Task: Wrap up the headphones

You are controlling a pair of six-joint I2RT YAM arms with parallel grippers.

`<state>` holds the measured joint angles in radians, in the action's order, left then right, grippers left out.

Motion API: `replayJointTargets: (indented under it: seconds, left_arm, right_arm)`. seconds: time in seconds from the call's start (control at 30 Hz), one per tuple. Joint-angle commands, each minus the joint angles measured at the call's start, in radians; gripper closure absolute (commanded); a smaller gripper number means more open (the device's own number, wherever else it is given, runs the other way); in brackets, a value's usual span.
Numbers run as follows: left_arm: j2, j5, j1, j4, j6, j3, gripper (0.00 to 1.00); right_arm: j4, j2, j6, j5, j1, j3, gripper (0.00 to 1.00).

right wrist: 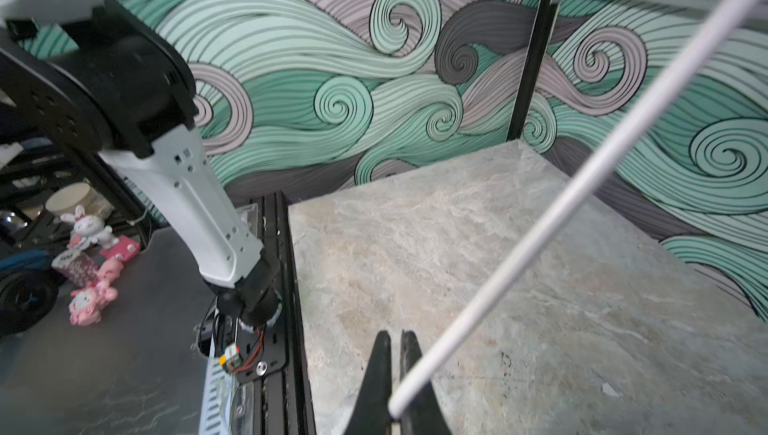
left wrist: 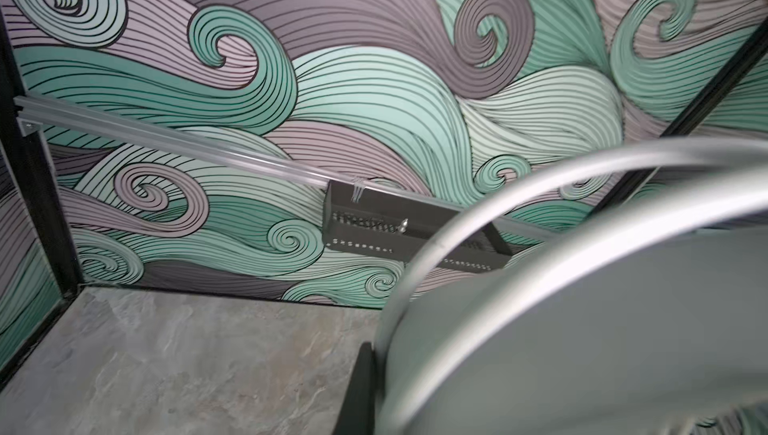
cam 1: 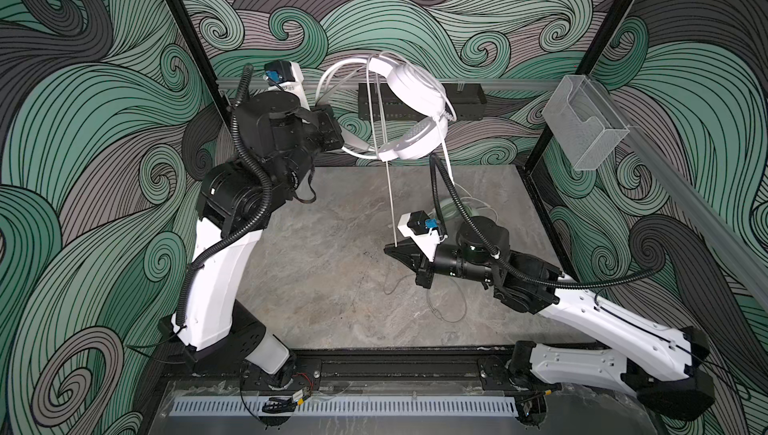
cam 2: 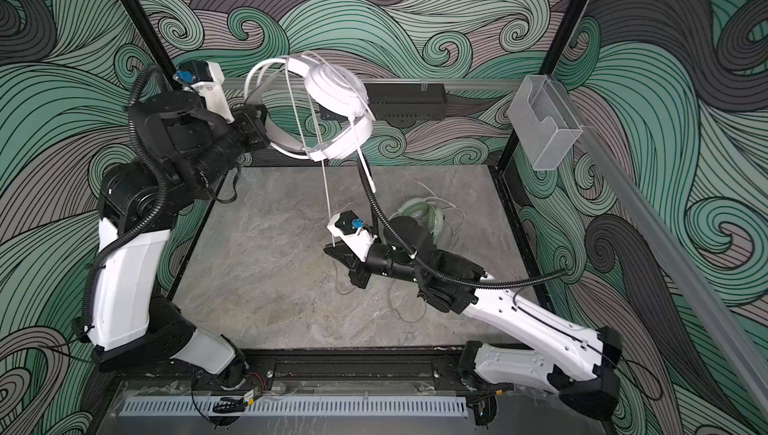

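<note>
Two pincers share the white headset [cam 1: 411, 92], up in the air: the left gripper [cam 1: 337, 138] squeezes its stiff band [cam 1: 359, 155], the right gripper [cam 1: 392, 248] pinches its thin cable [cam 1: 389, 196], pulled straight. It looks light, the cable bendy. The mint headset [cam 2: 415, 210] lies on the table [cam 1: 311, 246]

free: left tabletop [cam 1: 316, 287] | blocked: taut cable [cam 1: 391, 204] mid-air | mint headset [cam 2: 415, 210] rear-right, extent unclear
</note>
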<state>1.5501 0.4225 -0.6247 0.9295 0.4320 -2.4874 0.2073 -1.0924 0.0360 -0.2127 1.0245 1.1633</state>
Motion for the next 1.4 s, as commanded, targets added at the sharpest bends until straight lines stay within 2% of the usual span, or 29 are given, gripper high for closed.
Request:
replayJointTargets:
  seconds: [0.0,0.23,0.57,0.7,0.9,1.0,1.2,1.37]
  left_arm:
    - [0.009,-0.031,-0.008,-0.066,0.100,-0.071,1.00]
    - [-0.010,-0.071,-0.025,-0.054,0.122,-0.069,1.00]
    - [-0.007,-0.074,-0.041,-0.044,0.125,-0.064,1.00]
    - [-0.010,-0.074,-0.043,-0.049,0.121,-0.065,1.00]
    - [-0.010,-0.077,-0.044,-0.040,0.120,-0.064,1.00]
    - [-0.011,-0.077,-0.044,-0.038,0.121,-0.064,1.00]
    - [-0.008,-0.086,-0.044,-0.035,0.120,-0.064,1.00]
    - [-0.011,-0.093,-0.044,-0.032,0.122,-0.064,1.00]
  right_arm:
    - [-0.043,0.009,-0.047,-0.086,-0.032,-0.051,0.94]
    - [-0.135,-0.018,-0.103,-0.178,-0.122,-0.091,0.90]
    - [-0.180,-0.105,-0.091,-0.194,-0.152,-0.094,0.83]
    - [-0.218,-0.129,-0.112,-0.197,-0.161,-0.102,0.72]
    - [-0.288,-0.171,-0.157,-0.183,-0.190,-0.131,0.48]
    - [-0.327,-0.210,-0.195,-0.179,-0.220,-0.134,0.39]
    - [-0.396,-0.280,-0.263,-0.151,-0.291,-0.138,0.28]
    - [-0.434,-0.339,-0.243,-0.236,-0.307,-0.135,0.23]
